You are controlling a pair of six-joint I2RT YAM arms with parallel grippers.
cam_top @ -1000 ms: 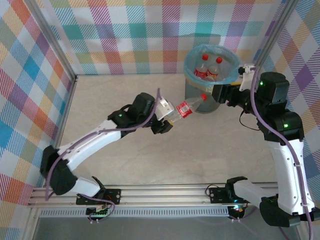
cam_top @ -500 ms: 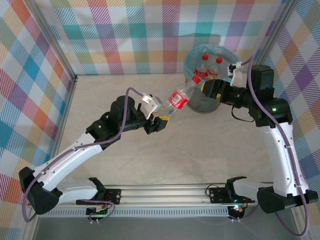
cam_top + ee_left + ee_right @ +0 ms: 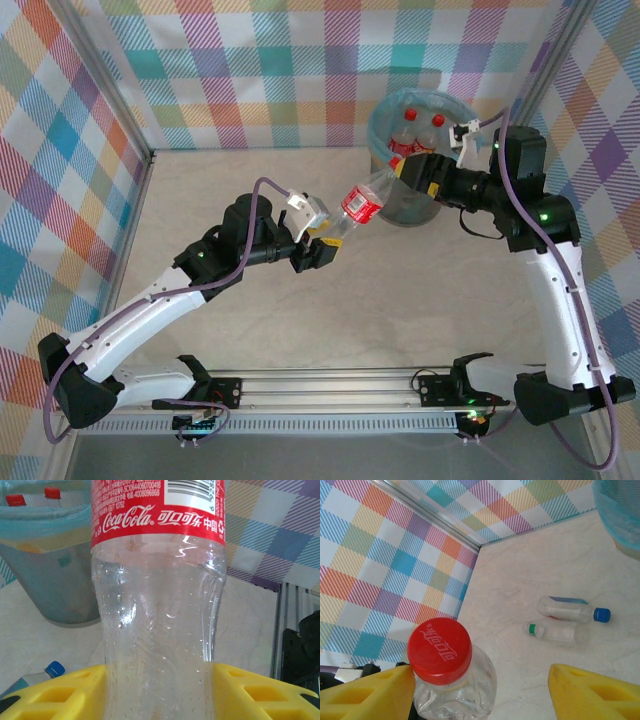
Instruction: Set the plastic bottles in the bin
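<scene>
My left gripper (image 3: 320,238) is shut on the base of a clear plastic bottle (image 3: 362,200) with a red Coca-Cola label (image 3: 157,522), held in the air and tilted up toward the bin (image 3: 420,130). In the left wrist view both yellow fingers (image 3: 55,692) press the bottle's sides. The bottle's red cap (image 3: 439,650) lies between the open jaws of my right gripper (image 3: 480,692), close against the left finger, with a wide gap to the right one. Red-capped bottles (image 3: 418,135) lie inside the bin.
Two more bottles lie on the table, one with a blue cap (image 3: 570,609) and one with a green cap (image 3: 552,632). The bin's blue-bag rim (image 3: 620,510) is at the right wrist view's top right. Plaid walls (image 3: 250,70) enclose the table.
The left arm has lifted the bottle and swung its cap end toward the bin. The right gripper has come leftward off the bin's side until its jaws straddle the cap.
</scene>
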